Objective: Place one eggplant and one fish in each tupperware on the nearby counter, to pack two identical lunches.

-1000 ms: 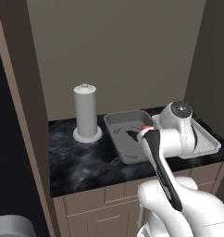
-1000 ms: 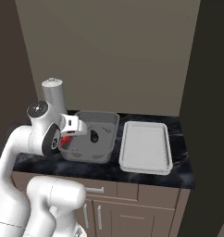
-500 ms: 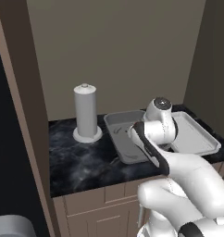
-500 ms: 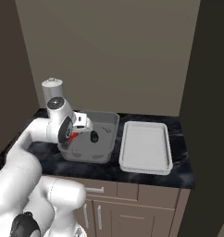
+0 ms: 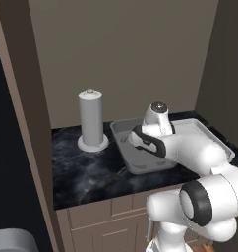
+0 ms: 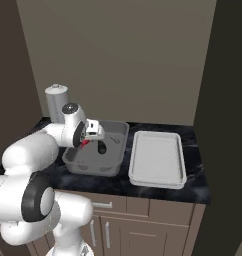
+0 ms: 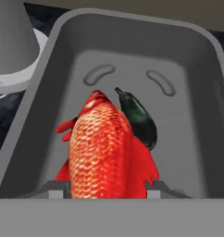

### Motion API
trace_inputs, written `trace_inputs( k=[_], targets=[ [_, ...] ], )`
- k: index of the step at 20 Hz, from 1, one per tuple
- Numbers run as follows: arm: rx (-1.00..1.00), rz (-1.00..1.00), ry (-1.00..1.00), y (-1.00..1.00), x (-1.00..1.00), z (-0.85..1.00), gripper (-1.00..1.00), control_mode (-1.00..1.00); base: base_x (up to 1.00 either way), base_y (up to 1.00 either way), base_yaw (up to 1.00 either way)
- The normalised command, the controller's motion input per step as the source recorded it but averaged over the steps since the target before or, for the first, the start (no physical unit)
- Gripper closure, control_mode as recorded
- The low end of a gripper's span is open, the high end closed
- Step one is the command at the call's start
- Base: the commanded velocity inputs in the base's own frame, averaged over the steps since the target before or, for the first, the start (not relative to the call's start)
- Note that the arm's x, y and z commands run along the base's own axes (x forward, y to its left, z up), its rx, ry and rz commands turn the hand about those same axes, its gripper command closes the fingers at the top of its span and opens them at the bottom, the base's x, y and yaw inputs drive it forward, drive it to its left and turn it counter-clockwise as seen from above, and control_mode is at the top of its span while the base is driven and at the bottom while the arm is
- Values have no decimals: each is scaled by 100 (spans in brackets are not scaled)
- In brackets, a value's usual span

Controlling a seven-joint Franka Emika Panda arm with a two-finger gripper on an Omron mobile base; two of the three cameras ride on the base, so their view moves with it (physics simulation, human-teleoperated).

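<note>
Tupperwares [image 6: 98,150] [image 6: 158,159]: two; fish [image 7: 103,150]: one.

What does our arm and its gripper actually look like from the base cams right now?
The arm is made of smooth, rounded glossy white shells with dark bands at the joints and a grey round cap on the wrist. The gripper has a white boxy hand carrying small dark marks. I see no loose cables.

Dark marbled counter [image 5: 86,170] in a nook w/ plain beige back wall [image 5: 126,54], brown side panels, tan cabinet doors [image 6: 143,235] below
</note>
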Motion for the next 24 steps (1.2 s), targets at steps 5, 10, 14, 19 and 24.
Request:
trace_inputs(
  k=[5, 10, 14, 19, 24],
  targets=[
    [0, -2, 0, 11, 38, -44, 100, -100, 0, 0, 0],
    [0, -3, 1, 0, 17, -47, 100, -100, 0, 0, 0],
    [0, -1, 3, 0, 39, -33, -100, -100, 0, 0, 0],
    [0, -1, 2, 0, 56, -11, -100, -100, 0, 0, 0],
    [0, -2, -1, 4, 59, 5, -100, -100, 0, 0, 0]
  ],
)
